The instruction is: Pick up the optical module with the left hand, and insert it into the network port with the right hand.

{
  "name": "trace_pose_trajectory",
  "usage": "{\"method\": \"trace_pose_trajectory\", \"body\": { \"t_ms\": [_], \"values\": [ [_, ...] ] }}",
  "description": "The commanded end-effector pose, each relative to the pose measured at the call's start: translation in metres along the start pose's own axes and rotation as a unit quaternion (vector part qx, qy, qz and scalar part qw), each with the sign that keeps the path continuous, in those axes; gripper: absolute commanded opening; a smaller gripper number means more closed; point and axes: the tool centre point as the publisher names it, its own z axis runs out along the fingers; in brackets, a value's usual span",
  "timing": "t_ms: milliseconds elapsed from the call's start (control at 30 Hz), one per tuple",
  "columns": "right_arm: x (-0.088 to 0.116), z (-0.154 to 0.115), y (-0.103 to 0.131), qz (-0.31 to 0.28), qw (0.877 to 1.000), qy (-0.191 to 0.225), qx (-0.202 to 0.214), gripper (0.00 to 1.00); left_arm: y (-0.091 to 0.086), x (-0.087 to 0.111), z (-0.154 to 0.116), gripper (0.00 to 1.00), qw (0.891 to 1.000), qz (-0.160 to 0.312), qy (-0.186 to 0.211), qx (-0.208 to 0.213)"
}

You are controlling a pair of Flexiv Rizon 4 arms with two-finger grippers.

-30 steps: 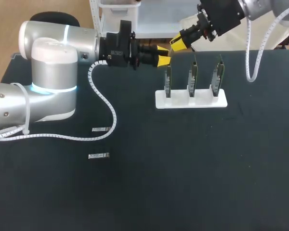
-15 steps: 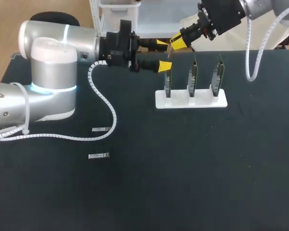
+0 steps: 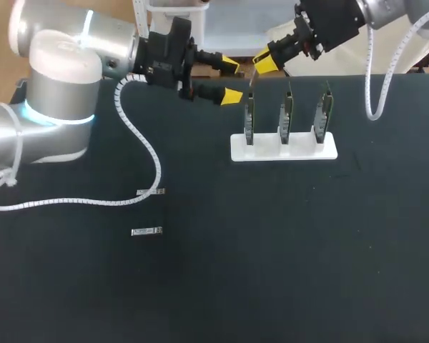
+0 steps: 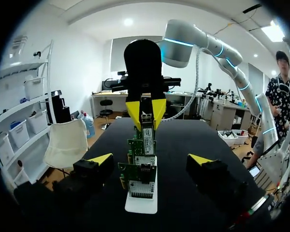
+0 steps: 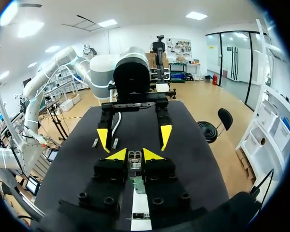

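My left gripper (image 3: pixel 232 81) has let go and backs off, fingers spread wide. My right gripper (image 3: pixel 263 63) now pinches what looks like the optical module (image 5: pixel 134 157). Handover is done and insertion comes next.

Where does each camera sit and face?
Head view: above, behind; looks down on black table; left arm, right arm show.
Left wrist view: looks past open left pincer at white stand of green boards.
Right wrist view: looks over right pincer, gripping small silver metal optical module, toward left pincer.
Shared: wrist views face each other across the stand.
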Motion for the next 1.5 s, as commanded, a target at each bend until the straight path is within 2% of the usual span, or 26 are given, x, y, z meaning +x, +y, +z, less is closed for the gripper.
{"method": "trace_pose_trajectory", "body": {
  "t_ms": [33, 133, 267, 733, 1400, 1500],
  "values": [
    [0.001, -0.001, 0.004, -0.002, 1.0, 0.0, 0.005, 0.0, -0.001, 0.008, -0.007, 1.0, 1.0, -0.019, 0.022, -0.001],
    [0.001, -0.002, 0.004, -0.002, 1.0, 0.0, 0.006, 0.0, -0.002, 0.014, -0.007, 1.0, 0.999, -0.032, 0.033, -0.003],
    [0.002, -0.003, 0.006, -0.002, 1.0, -0.001, 0.007, 0.0, -0.004, 0.022, -0.003, 1.0, 0.996, -0.037, 0.076, 0.003],
    [0.003, -0.004, 0.011, -0.005, 1.0, -0.001, 0.009, 0.0, -0.008, 0.033, 0.001, 1.0, 0.992, -0.033, 0.121, 0.012],
    [0.003, -0.006, 0.012, -0.01, 1.0, 0.0, 0.012, 0.0, -0.007, 0.039, 0.0, 1.0, 0.991, -0.056, 0.12, 0.009],
    [0.002, -0.006, 0.011, -0.025, 0.999, 0.003, 0.027, 0.0, -0.007, 0.038, -0.002, 1.0, 0.993, -0.047, 0.109, 0.009]
  ]
}}
